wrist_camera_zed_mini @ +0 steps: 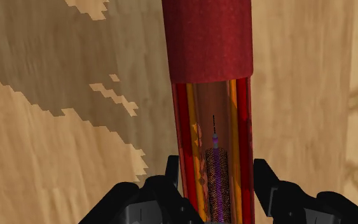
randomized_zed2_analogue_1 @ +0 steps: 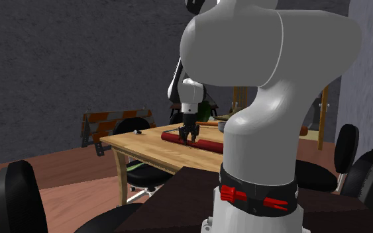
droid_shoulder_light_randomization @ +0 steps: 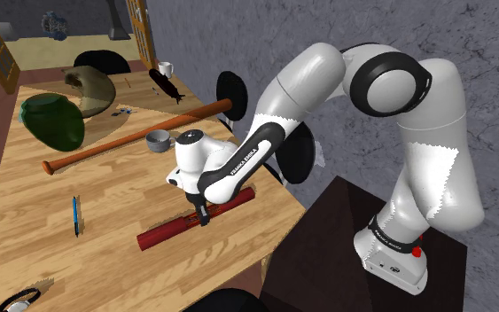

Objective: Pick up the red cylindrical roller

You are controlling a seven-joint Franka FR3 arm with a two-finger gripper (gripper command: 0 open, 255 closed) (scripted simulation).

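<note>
Shoulder view, table point(droid_shoulder_light_randomization: 123, 204): light wood, slanting from the upper left down toward the stand.
Arm point(droid_shoulder_light_randomization: 327, 80): white with dark joints, bent over and reaching down to the table's near edge.
Stand point(droid_shoulder_light_randomization: 327, 239): dark box at the lower right, just beside the table.
Bat point(droid_shoulder_light_randomization: 132, 137): reddish brown, lying flat across the middle of the table.
Green bowl point(droid_shoulder_light_randomization: 52, 120): dark green, at the far left beyond the bat.
Roller point(droid_shoulder_light_randomization: 163, 230): dark red cylinder lying flat near the table edge closest to the stand, well apart from the bat.
Gripper point(droid_shoulder_light_randomization: 205, 215): black, pointing down on the roller's middle part.
Jaws: in the wrist view, closed narrow against both sides of the roller.
Pen point(droid_shoulder_light_randomization: 76, 214): blue, alone, left of the roller.
</note>
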